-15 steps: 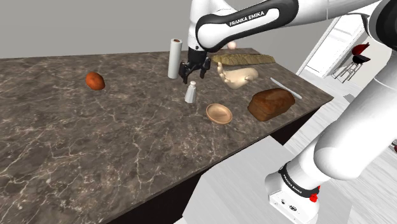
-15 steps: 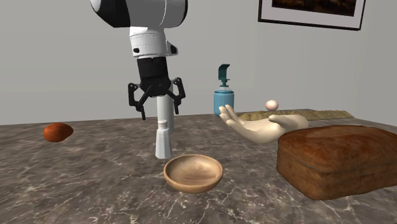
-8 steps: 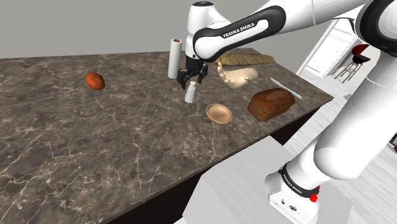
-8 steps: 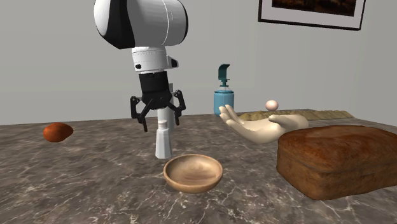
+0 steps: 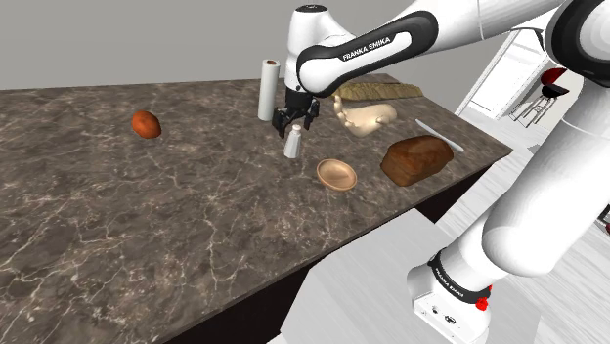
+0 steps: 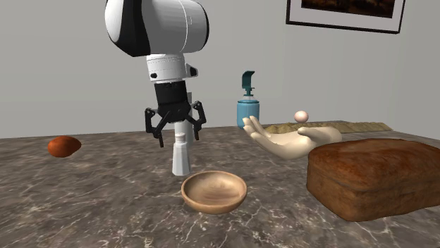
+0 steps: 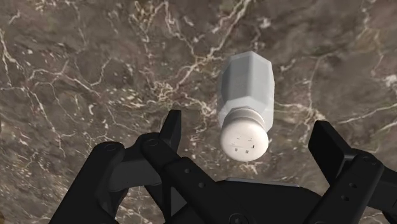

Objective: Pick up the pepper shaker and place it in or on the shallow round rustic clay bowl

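Standing here watching, the thing that matters is that the pepper shaker (image 6: 181,153) sits straight under the gripper (image 6: 179,138), upright on the dark marbled counter (image 5: 147,225), so its long axis runs right along the line the hand is pointing. From the wrist view you're looking down on the shaker's (image 7: 247,95) round white cap with its little holes, and it lands about midway between the 2 black fingers (image 7: 170,124). Those fingers are spread wide, 1 on each side of the shaker's top, with clear gaps, so the gripper (image 7: 248,127) isn't touching or holding anything. My guess is it only needs to drop a bit lower and squeeze, no sideways fiddling. The bowl (image 6: 214,204) is empty and sits just beside the shaker, on the near side in the second exterior view, so I'd expect a short hop over once it's got a grip.
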You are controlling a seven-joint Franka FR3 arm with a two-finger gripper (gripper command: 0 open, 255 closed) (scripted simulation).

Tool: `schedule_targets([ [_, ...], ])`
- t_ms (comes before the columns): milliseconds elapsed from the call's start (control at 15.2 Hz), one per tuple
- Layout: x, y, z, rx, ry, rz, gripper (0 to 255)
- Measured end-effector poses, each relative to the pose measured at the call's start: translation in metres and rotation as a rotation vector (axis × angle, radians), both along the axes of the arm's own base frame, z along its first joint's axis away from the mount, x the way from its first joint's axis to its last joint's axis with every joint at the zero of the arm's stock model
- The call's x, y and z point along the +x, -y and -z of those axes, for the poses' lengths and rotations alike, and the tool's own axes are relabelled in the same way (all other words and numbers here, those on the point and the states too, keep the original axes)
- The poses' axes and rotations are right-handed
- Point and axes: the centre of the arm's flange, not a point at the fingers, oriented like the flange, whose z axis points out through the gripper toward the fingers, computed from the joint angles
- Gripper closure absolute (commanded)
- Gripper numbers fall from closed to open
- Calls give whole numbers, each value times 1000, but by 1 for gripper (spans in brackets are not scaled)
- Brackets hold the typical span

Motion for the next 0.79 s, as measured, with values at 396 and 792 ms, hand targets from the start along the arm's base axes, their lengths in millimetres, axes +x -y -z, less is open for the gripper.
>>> schedule_targets([
  [396, 0, 0, 0, 0, 1, 0, 255],
  [792, 0, 0, -7, 0, 0, 0, 255],
])
